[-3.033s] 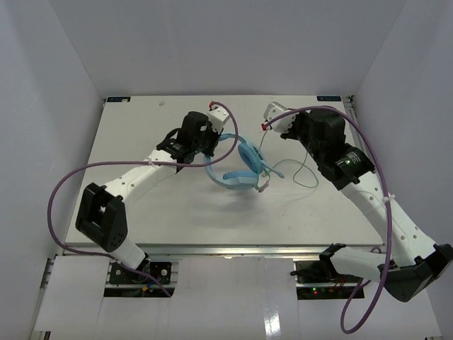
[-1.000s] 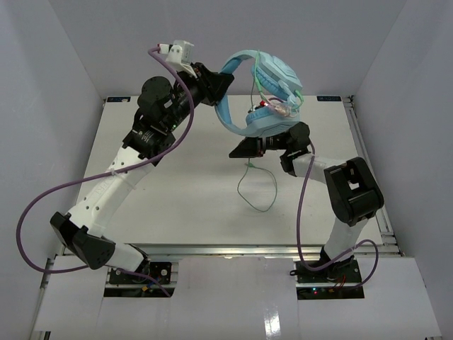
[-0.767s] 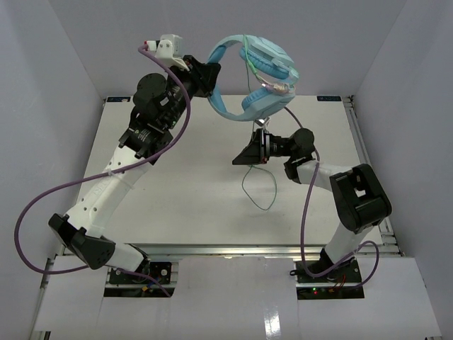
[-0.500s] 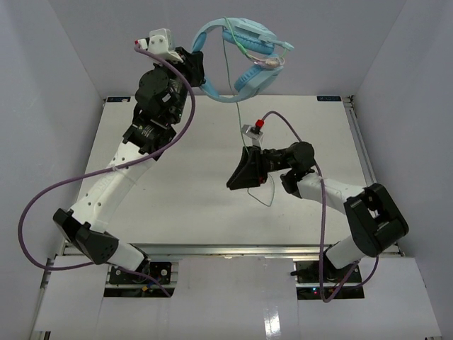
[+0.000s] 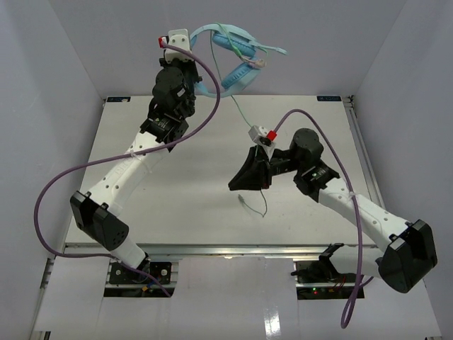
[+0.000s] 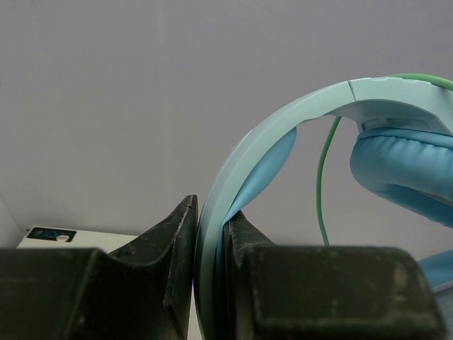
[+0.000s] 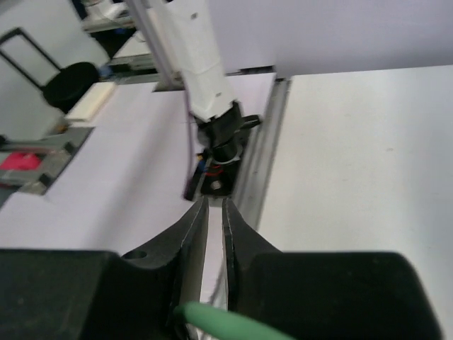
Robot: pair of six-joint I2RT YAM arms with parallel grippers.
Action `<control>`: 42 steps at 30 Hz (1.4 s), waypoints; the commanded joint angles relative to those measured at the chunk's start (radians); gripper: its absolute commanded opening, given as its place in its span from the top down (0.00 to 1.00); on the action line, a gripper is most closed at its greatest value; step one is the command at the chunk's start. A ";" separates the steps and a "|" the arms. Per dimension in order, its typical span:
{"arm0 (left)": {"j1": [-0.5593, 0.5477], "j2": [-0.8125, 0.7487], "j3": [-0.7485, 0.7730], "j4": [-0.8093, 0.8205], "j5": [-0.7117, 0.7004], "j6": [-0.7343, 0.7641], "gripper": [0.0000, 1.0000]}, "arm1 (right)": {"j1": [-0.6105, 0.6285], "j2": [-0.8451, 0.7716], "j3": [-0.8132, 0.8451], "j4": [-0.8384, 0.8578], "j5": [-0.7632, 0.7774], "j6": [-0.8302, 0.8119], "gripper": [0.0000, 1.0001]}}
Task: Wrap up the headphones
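Observation:
The light blue headphones [image 5: 237, 53] hang high above the table's far edge. My left gripper [image 5: 200, 74] is shut on their headband [image 6: 233, 170], which shows between both fingers in the left wrist view; an ear cup [image 6: 403, 166] sits at right. The thin green cable [image 5: 239, 113] runs down from the headphones to my right gripper [image 5: 239, 183], which hovers over the table's middle. Its loose end [image 5: 256, 205] lies on the table. In the right wrist view the jaws [image 7: 215, 205] stand almost closed, with the cable [image 7: 212, 322] coming out at their root.
The white table [image 5: 141, 205] is boxed in by white walls on three sides. Thick purple arm cables [image 5: 53, 195] loop beside each arm. The right wrist view shows the left arm's base [image 7: 219, 138] and the table's front rail [image 7: 258, 177].
The headphones, low over the table three seconds ago, now hang high. In the last half second my left arm swung them slightly left, and my right gripper stayed on the cable.

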 commanded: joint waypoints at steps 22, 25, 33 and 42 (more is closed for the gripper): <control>-0.003 -0.007 -0.451 -0.238 0.397 0.017 1.00 | 0.153 0.042 0.417 -0.934 1.757 -1.482 0.86; -0.004 -0.052 -0.502 -0.250 0.568 0.025 1.00 | 0.145 0.051 0.421 -0.877 1.772 -1.486 0.87; -0.006 -0.127 -0.552 -0.346 0.857 0.067 1.00 | 0.109 0.064 0.431 -0.775 1.682 -1.433 0.87; -0.006 -0.243 -0.546 -0.362 1.057 0.009 1.00 | -0.040 0.063 0.404 -0.765 1.389 -1.214 0.88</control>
